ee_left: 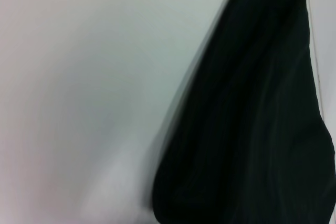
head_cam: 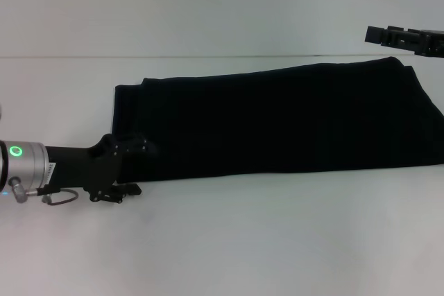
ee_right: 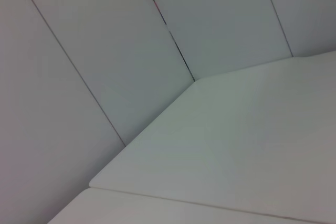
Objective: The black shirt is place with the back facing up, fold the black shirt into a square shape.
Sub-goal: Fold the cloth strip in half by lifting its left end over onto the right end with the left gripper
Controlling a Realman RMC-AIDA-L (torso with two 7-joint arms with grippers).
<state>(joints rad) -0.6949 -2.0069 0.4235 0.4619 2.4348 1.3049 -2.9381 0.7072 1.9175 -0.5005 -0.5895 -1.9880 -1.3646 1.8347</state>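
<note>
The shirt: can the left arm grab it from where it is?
Probably yes. The left gripper is already at the shirt's near left corner on the table, with nothing between them.

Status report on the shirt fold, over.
Left claw at the black shirt's left near corner. Right claw raised by its far right end. Shirt lies in a long band on the white table. No obstructions.

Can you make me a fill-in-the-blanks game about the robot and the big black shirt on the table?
1. The black shirt lies as a long band on a table whose color is ____.
2. The left gripper is at the shirt's ____ end in the head view.
3. The right gripper is up beyond the shirt's far ____ corner.

Missing words: white; left; right
</note>
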